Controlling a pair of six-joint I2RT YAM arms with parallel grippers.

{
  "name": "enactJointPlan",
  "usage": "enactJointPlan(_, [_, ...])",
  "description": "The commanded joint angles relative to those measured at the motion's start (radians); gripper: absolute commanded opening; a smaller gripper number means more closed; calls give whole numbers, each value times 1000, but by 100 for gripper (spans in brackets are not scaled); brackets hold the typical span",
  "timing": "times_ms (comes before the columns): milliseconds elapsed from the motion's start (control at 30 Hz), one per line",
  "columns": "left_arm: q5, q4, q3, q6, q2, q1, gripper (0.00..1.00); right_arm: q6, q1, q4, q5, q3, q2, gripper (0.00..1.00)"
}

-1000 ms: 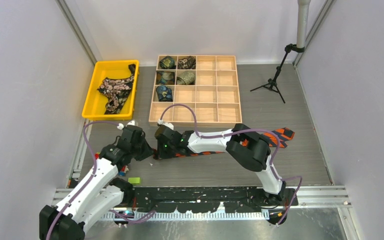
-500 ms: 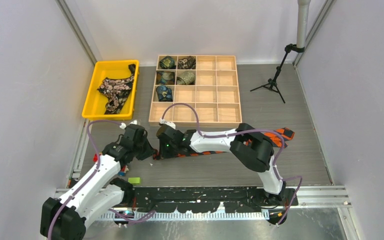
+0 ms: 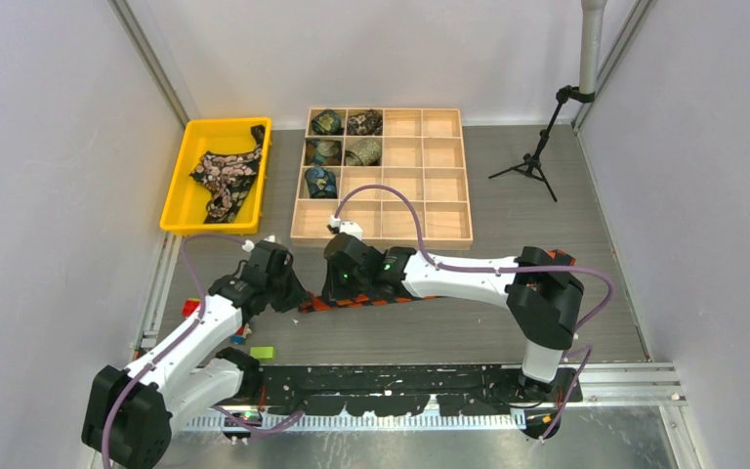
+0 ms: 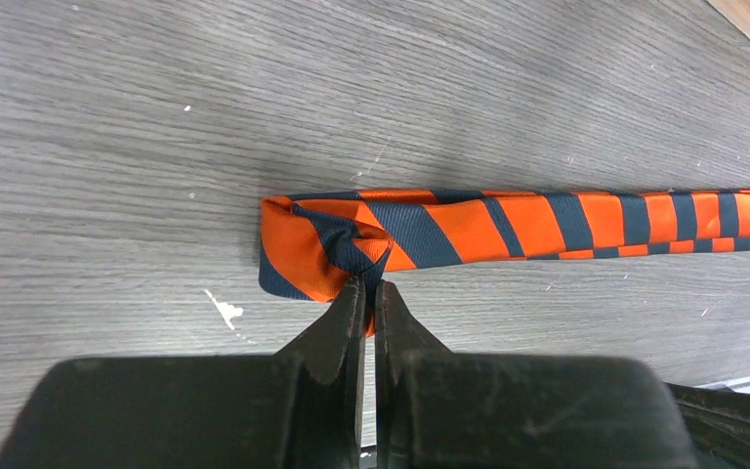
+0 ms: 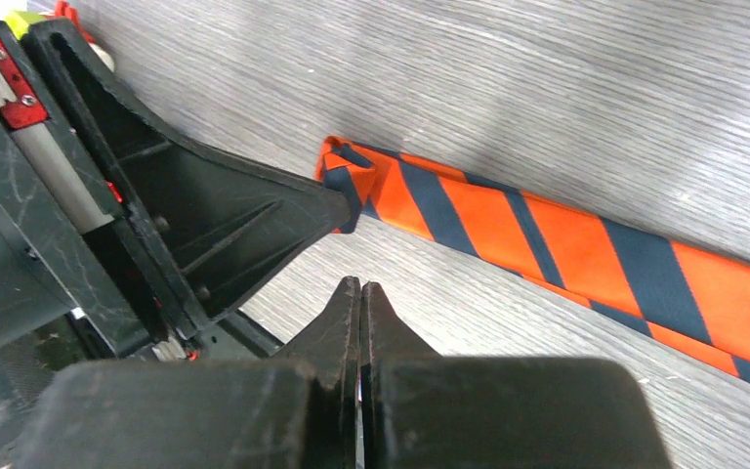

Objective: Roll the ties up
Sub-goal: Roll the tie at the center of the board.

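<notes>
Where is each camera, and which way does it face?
Top external: above and behind, facing down at the grey table; left arm, right arm show.
Left wrist: on that wrist, facing past shut left fingers pinching the orange-and-black striped fabric tie.
Right wrist: likewise, past shut right fingers at the folded tie end both wrist views share.

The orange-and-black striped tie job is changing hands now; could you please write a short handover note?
Left gripper: shut on the folded end of the orange-and-black striped fabric tie, which lies flat on the grey table.
Right gripper: shut, empty, just beside that end.
Done: five rolled ties sit in the wooden grid box.
Left: roll the striped tie, then the black pink-flowered tie in the yellow tray.
</notes>
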Motion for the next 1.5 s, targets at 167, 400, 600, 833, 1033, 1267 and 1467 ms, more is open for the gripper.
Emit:
enactJointPlan(167, [66,112,-11,2,81,1,0,-1,-9,-2,55,-56,-55,0])
enactJointPlan(400, [87,161,-29,-16,107,-3,7,4,-9,8,46,-58,-42,0])
enactJointPlan(600, [96,175,-36,-21,116,-4,24,7,-10,12,44,-62,-38,0])
enactJointPlan(833, [99,179,-43,-25,95,-4,35,4,-9,13,35,-49,-26,0])
enactJointPlan(1033, [88,162,-47,-31,56,-4,33,17,-9,25,15,-19,10,14])
enactJointPlan(1267, [49,113,-40,-16,-5,-4,29,23,-10,36,-13,12,46,28])
enactJointPlan(1467, [38,106,-51,-9,-16,-4,11,26,-9,41,-30,51,83,29])
